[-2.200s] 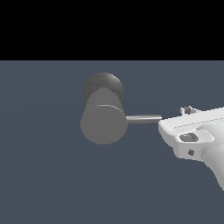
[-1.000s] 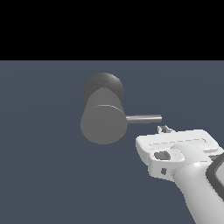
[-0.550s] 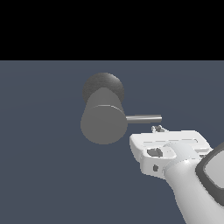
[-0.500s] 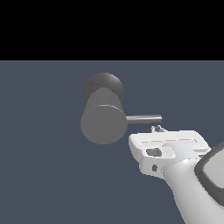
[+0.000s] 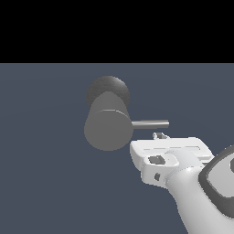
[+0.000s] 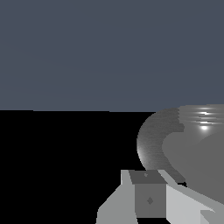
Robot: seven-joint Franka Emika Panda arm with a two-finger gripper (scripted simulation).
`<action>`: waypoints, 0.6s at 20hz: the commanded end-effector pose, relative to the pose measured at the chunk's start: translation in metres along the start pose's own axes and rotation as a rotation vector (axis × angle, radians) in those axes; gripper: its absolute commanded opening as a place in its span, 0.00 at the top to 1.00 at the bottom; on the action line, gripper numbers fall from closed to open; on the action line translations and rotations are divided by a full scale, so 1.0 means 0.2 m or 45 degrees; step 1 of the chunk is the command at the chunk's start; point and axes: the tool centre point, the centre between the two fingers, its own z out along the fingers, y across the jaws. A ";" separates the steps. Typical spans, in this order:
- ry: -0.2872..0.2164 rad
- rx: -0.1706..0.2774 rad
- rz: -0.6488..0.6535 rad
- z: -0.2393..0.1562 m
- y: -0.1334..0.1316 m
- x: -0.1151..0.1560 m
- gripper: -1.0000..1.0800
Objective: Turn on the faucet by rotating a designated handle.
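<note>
The faucet (image 5: 108, 129) is a stubby matte grey cylinder with its flat round face toward the exterior view, on a darker rounded base behind it. The handle (image 5: 151, 123), a thin silver-grey rod, sticks out level toward the exterior view's right. My gripper (image 5: 159, 135) sits just below the rod's outer half, apart from it, on a white hand. Its fingers look pressed together and shut, with nothing held. In the wrist view the faucet (image 6: 175, 144) curves close beside the fingers (image 6: 148, 197); the handle does not show there.
A flat dark blue-grey floor (image 5: 45, 183) lies all around the faucet, with black background above it. My white arm (image 5: 201, 201) fills the lower corner on the exterior view's right.
My gripper has dropped from level with the rod's tip to below it and slid toward the exterior view's left, closer to the faucet. The handle has not turned.
</note>
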 end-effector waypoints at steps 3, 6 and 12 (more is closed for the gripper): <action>0.000 0.000 0.000 0.00 -0.01 -0.06 1.00; 0.000 -0.001 0.000 0.00 -0.01 -0.11 1.00; 0.000 -0.001 0.000 0.00 -0.02 -0.22 1.00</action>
